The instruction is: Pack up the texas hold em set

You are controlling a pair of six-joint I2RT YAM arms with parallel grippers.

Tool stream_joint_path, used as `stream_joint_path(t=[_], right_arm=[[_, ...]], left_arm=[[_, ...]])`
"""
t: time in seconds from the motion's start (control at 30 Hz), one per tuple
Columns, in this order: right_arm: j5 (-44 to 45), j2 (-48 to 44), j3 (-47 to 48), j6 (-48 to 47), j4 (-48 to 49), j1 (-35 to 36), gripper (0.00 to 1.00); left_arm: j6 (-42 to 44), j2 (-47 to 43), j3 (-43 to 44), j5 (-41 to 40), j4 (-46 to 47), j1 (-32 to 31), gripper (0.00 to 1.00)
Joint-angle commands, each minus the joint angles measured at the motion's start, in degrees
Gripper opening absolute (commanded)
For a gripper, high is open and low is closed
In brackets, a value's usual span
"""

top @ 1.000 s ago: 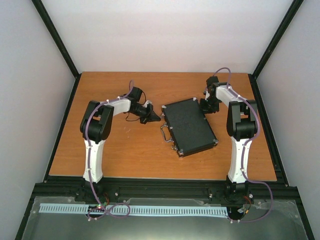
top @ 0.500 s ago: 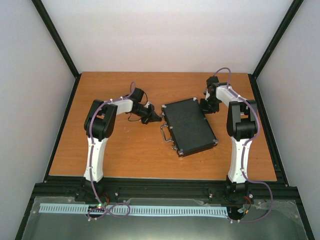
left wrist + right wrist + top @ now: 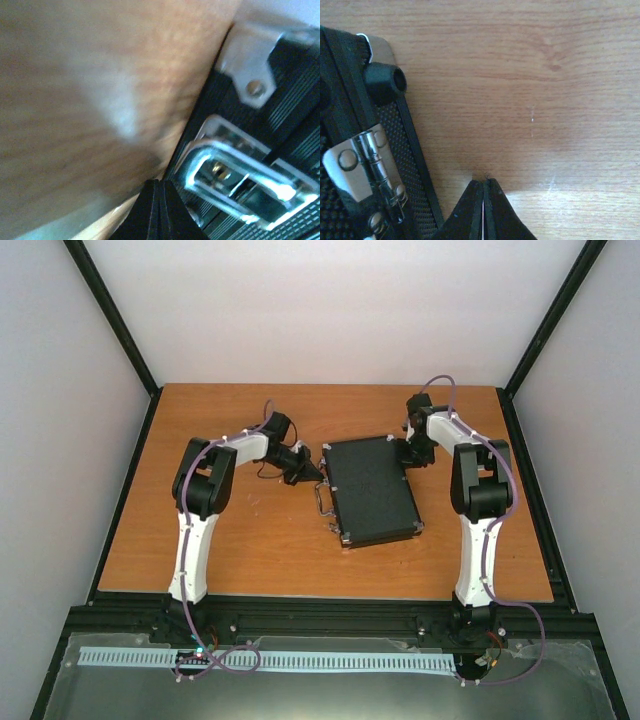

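Orange-brown wooden tabletop (image 3: 250, 540) inside a white-walled booth, and the only bit of the texas hold em set I can see is the black case (image 3: 372, 490). It's lid down, lying flat a little right of centre between the 2 arms, with its handle (image 3: 322, 498) facing left. No chips, dice or cards are loose anywhere in view, so my guess is everything's inside and we're at the latching stage. My left gripper (image 3: 308, 472) has its fingers pressed together on nothing, tip right by the handle-side edge near the far corner. Its wrist cam is blurry but shows a shiny latch (image 3: 235, 175) just past the tip, and I can't tell if it's snapped down. My right gripper (image 3: 407, 452) is pinched shut and empty too, just beside the hinge side, with 1 hinge (image 3: 370, 165) and a rubber foot (image 3: 384, 80) in its view. Can't tell if either tip actually touches the case. What worries me is that a narrow closed tip poking a smooth latch can slip off. Also, the case isn't pinned, so an uneven shove from 1 side would spin or skid it instead of closing anything. And if a latch is left loose, the lid could open when the case gets lifted.
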Motion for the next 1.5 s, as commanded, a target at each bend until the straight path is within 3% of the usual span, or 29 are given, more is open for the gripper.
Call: stream_joint_path(t=[0.0,0.13,0.33,0.63,0.87,1.47], right_arm=[[-0.7,2.5,-2.4,0.2,-1.9,2.1,0.03],[2.2,0.5,-2.3,1.3,-0.5,1.9,0.03],[3.4,0.6,1.0,0.9,-1.4,1.7,0.03],[1.1,2.3,0.8,1.0,-1.3,1.7,0.03],[1.0,3.0,1.1,1.0,-1.3,1.7,0.03],[0.8,4.4,2.2,0.4,-2.1,1.7,0.03]], left_arm=[[5.7,-2.8,-4.4,-1.9,-4.8,0.2,0.01],[8.5,-7.3,-9.6,-3.2,-5.6,2.3,0.01],[11.0,-13.0,-9.5,-7.6,-7.9,5.0,0.01],[1.2,-9.6,-5.0,-2.5,0.8,5.5,0.01],[-0.3,-6.3,-0.5,-0.7,1.1,5.2,0.01],[-2.0,-2.2,1.4,0.2,2.4,2.4,0.01]])
